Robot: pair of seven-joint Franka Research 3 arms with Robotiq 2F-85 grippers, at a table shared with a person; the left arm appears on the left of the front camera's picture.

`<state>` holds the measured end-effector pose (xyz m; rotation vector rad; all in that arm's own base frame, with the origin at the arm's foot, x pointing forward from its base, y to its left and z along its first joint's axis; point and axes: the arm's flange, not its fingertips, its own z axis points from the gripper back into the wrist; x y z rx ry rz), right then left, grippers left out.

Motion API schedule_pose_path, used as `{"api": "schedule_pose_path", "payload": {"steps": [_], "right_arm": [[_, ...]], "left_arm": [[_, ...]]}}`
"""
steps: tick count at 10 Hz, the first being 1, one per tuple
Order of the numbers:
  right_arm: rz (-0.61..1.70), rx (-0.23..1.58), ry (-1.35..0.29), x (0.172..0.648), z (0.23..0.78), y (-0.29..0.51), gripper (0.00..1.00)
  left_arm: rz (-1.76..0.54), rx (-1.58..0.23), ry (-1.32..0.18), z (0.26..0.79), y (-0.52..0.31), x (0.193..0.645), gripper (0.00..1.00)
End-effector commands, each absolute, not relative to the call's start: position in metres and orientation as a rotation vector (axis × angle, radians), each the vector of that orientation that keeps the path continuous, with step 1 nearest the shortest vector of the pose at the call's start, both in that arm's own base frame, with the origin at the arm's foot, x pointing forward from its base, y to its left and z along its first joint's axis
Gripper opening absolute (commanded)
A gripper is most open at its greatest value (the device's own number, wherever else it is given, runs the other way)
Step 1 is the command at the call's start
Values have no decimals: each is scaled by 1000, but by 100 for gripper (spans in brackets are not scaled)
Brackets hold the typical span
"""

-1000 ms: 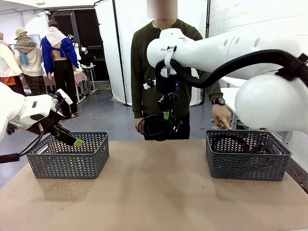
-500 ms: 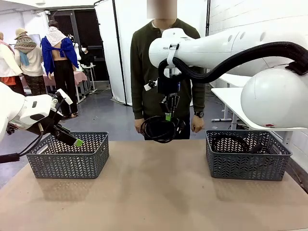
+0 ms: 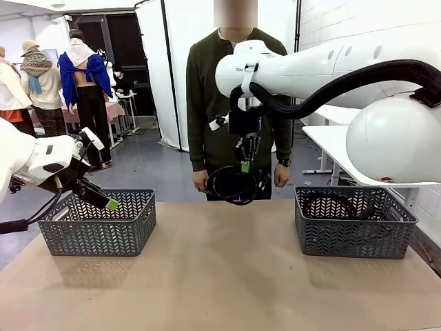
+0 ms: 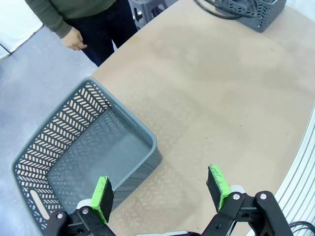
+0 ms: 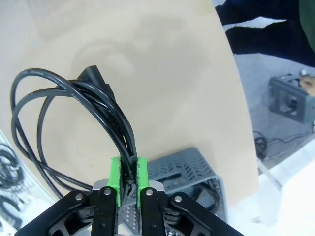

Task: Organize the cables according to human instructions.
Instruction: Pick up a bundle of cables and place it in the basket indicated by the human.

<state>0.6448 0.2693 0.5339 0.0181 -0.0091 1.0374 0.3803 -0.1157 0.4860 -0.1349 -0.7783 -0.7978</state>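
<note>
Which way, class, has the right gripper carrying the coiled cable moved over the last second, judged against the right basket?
Yes. The right gripper, shut on the coiled cable, has shifted slightly toward the right basket.

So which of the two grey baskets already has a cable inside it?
The basket on the robot's right: a black cable lies coiled in it. The basket under the left gripper shows a bare floor.

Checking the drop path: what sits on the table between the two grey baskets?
In the front view, bare tabletop between the left basket and right basket; the coiled cable hangs above it.
</note>
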Motion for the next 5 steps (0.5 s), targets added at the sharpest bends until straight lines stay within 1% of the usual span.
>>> {"api": "schedule_pose_path", "payload": {"steps": [1, 3, 4, 5], "right_arm": [[1110, -39, 27, 645, 549, 221, 0], [1150, -63, 18, 648, 555, 181, 0], [1168, -61, -7, 648, 557, 160, 0], [1175, -97, -48, 646, 558, 135, 0]], "left_arm": [[-781, -143, -780, 485, -115, 381, 100], [-781, -143, -780, 485, -115, 381, 100], [-781, -143, -780, 485, -115, 381, 100], [-781, -143, -780, 485, -115, 381, 100]]}}
